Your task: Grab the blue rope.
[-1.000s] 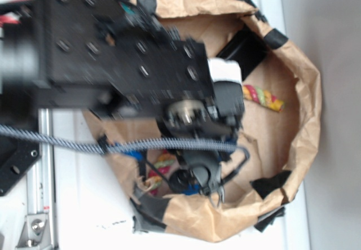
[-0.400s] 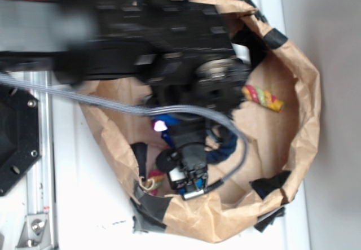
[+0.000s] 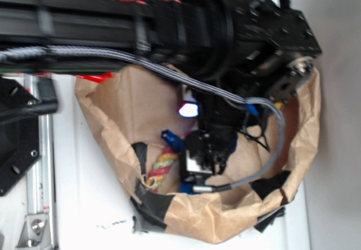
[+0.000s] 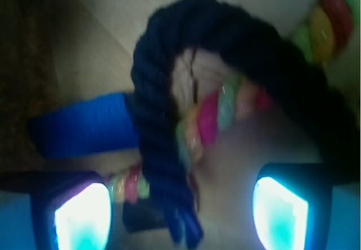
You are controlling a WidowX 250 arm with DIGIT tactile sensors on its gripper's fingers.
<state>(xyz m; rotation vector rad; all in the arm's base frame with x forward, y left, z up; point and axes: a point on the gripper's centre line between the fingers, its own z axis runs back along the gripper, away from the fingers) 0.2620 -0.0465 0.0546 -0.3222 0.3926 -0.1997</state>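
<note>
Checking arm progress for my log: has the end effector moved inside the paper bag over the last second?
Yes. Against the brown paper bag, the end effector stayed near the lower rim, while the arm's bulk above it swung rightward across the bag's opening.

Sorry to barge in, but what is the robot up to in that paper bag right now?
The arm reaches into the brown paper bag after the blue rope. In the wrist view the gripper is open, its fingers either side of the looped rope, nothing gripped yet. A red-yellow-green striped rope lies under and beside it.
</note>
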